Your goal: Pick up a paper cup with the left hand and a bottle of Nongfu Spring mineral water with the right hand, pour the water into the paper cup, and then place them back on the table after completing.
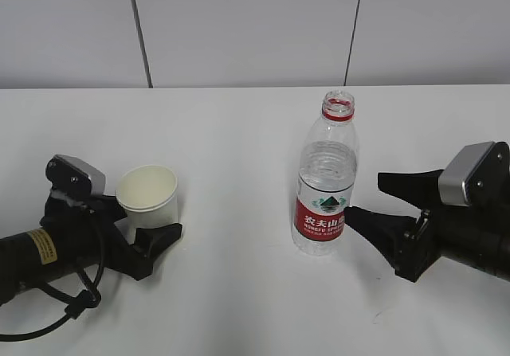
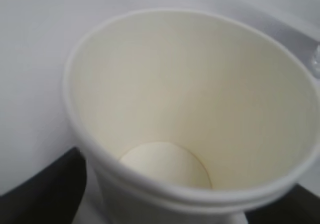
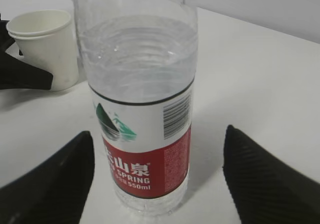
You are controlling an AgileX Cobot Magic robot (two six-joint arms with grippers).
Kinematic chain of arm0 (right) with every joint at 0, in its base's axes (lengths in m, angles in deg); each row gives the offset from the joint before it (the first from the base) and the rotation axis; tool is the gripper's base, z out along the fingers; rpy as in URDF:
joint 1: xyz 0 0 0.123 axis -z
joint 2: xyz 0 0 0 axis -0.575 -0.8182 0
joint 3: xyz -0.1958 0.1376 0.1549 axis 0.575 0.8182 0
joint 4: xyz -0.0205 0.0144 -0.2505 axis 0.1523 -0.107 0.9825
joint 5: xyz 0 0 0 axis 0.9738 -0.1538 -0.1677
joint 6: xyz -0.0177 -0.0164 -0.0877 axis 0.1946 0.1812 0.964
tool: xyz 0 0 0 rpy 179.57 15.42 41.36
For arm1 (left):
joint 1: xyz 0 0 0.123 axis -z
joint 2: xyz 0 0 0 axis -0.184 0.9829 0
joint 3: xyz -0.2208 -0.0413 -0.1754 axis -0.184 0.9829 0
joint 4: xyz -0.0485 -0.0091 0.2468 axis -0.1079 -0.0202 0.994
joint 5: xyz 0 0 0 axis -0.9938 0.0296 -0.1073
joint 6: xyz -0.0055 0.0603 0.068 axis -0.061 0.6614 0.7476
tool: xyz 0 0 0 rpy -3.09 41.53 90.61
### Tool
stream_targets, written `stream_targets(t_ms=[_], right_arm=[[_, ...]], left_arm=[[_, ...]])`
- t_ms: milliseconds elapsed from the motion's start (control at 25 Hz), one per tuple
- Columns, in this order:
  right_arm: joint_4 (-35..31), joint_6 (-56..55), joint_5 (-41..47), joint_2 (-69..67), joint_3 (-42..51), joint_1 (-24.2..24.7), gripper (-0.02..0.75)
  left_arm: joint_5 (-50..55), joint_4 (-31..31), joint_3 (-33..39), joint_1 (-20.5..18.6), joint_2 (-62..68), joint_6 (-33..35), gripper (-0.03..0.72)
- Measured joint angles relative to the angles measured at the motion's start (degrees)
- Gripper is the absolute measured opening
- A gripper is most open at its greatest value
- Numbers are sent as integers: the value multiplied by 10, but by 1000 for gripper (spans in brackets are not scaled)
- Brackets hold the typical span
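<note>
The white paper cup (image 1: 147, 190) stands upright and empty on the white table (image 1: 239, 292), left of centre. My left gripper (image 1: 147, 217) lies low on the table and is open, one finger on each side of the cup's base with small gaps. The left wrist view looks into the cup (image 2: 190, 98), with fingers (image 2: 42, 191) at the bottom corners. The uncapped Nongfu Spring bottle (image 1: 327, 181), red label, holds clear water (image 3: 135, 53) to its shoulder. My right gripper (image 1: 365, 197) is open, its fingertips (image 3: 60, 179) flanking the bottle (image 3: 145, 134) without touching.
A grey panelled wall (image 1: 255, 29) runs behind the table's far edge. The cup (image 3: 45, 48) and the left gripper's finger (image 3: 22, 76) show at the upper left of the right wrist view. A black cable (image 1: 56, 312) loops beside the left arm.
</note>
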Motion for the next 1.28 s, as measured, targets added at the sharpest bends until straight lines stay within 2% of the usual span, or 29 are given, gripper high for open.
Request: stream_targets(t_ms=[320, 560, 920, 1080, 1280], right_arm=[[1, -16, 0, 0, 0, 0, 594], [2, -23, 0, 0, 0, 0, 594], [53, 13, -2, -37, -8, 0, 596], [57, 14, -2, -71, -37, 0, 650], [60, 14, -2, -96, -70, 0, 661]], left_arm=[[0, 12, 0, 0, 0, 0, 445], [1, 17, 0, 0, 0, 0, 439], [0, 30, 0, 0, -13, 0, 438], [0, 31, 0, 0, -19, 0, 438], [0, 31, 0, 0, -19, 0, 438]])
